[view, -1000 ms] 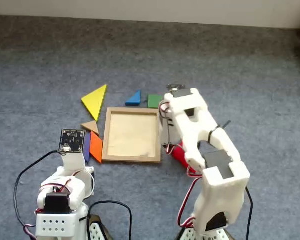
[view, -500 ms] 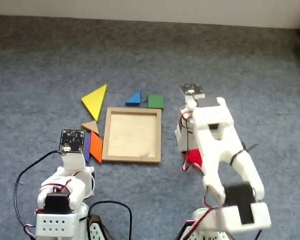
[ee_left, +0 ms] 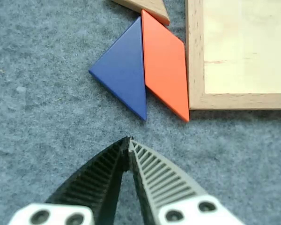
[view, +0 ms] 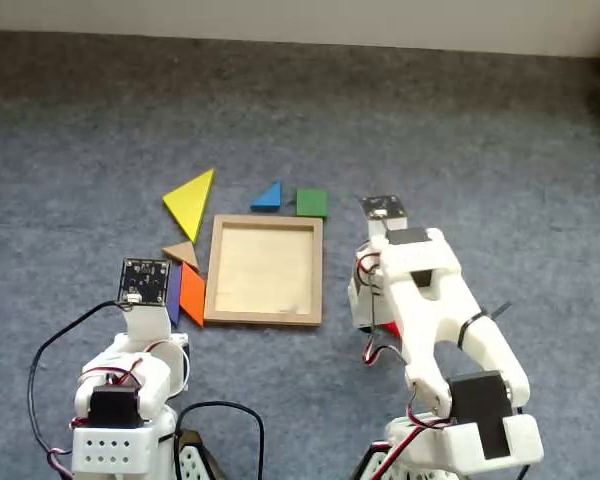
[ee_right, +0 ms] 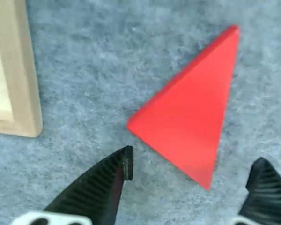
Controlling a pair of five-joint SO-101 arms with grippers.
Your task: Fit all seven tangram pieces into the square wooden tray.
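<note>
We find the right gripper [ee_right: 193, 163] spread wide over the grey carpeted bench [view: 480, 150]. Its two dark fingers stand either side of the flat red triangle [ee_right: 192, 124]. The triangle's narrow lower corner lies between the fingers, and neither finger appears to touch the piece. The red triangle lies flat on the carpet just beside the right rim of the square wooden tray [view: 264, 319], near the tray's near corner, apart from the wood.

The left gripper [ee_left: 129, 143] is closed, its fingertips meeting and holding nothing. It hangs over bare carpet, near the pointed end of the dark blue triangle [ee_left: 124, 77]. That triangle lies edge to edge with the orange parallelogram [ee_left: 164, 70], which lies close along the tray's left rim. A plain wooden triangle [ee_left: 147, 5] sits just beyond these two.

From above, we note a large yellow triangle [view: 192, 202] off the tray's far left corner. A small blue triangle [view: 268, 197] and a green square [view: 312, 203] lie along its far rim. All pieces seen lie outside the tray.
</note>
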